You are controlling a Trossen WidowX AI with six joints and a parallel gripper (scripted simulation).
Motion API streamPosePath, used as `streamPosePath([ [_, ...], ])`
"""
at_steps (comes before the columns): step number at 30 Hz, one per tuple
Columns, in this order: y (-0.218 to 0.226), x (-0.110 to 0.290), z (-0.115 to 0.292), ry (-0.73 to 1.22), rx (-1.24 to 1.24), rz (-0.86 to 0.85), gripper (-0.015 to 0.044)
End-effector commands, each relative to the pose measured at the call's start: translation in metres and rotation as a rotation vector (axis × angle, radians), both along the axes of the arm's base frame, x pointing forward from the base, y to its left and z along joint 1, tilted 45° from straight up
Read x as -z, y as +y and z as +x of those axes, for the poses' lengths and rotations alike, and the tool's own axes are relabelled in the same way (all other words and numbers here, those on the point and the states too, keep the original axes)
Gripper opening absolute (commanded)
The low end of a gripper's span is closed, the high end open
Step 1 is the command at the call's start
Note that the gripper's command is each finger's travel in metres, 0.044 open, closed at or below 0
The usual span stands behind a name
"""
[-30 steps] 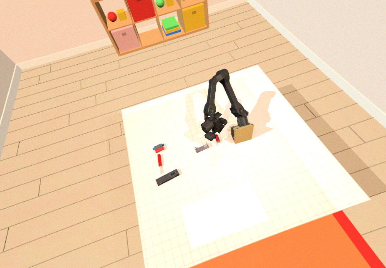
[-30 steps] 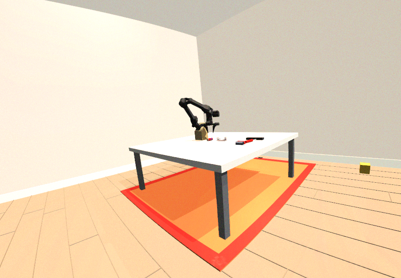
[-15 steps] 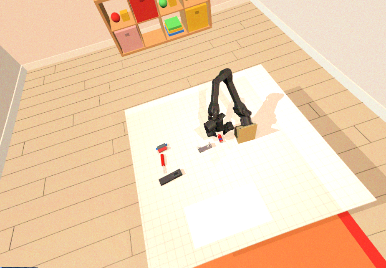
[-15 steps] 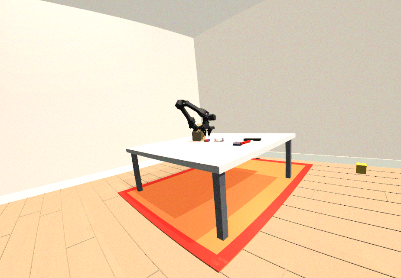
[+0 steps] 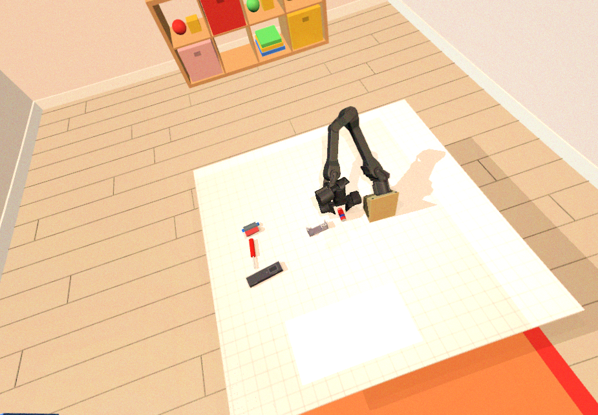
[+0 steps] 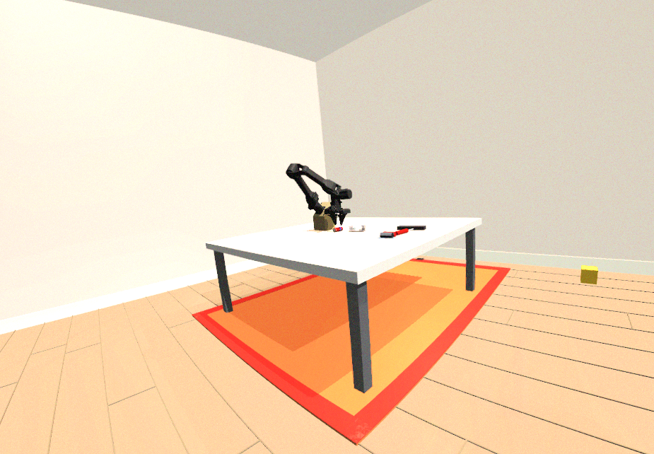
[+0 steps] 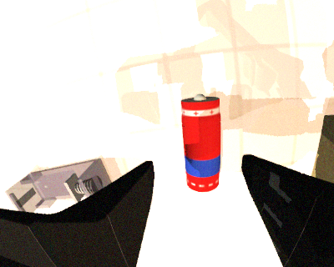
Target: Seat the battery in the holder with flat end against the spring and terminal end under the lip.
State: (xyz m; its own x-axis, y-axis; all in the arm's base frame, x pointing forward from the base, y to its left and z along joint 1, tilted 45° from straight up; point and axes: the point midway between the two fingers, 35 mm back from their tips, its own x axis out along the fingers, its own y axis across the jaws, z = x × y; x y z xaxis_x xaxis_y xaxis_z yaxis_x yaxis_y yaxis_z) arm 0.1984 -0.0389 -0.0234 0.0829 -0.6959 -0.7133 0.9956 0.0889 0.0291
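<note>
On the white table (image 6: pixel 306 251), over an orange rug (image 6: pixel 338 342) and plank floor, the battery (image 5: pixel 341 213) lies beside the arm's tan base (image 5: pixel 381 205). Left of that base sits the grey holder (image 5: pixel 319 229). Just above the battery, the gripper (image 7: pixel 197 217) hangs with jaws apart, holding nothing.

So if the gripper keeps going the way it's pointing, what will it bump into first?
Probably the red and blue battery. It lies on the table straight ahead of the open gripper, lined up with the gap between its fingers.
</note>
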Motion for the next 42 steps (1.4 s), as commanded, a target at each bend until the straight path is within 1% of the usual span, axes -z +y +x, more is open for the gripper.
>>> streamPosePath([
  [1,-0.006,0.007,-0.003,0.015,-0.004,-0.009,0.025],
  [20,-0.027,0.024,-0.003,0.015,-0.003,-0.014,0.025],
  [23,-0.027,0.024,-0.003,0.015,-0.003,-0.014,0.0171],
  [35,-0.027,0.024,-0.003,0.015,-0.003,-0.014,0.0091],
  [42,-0.02,0.019,-0.002,0.015,-0.004,-0.011,0.0088],
])
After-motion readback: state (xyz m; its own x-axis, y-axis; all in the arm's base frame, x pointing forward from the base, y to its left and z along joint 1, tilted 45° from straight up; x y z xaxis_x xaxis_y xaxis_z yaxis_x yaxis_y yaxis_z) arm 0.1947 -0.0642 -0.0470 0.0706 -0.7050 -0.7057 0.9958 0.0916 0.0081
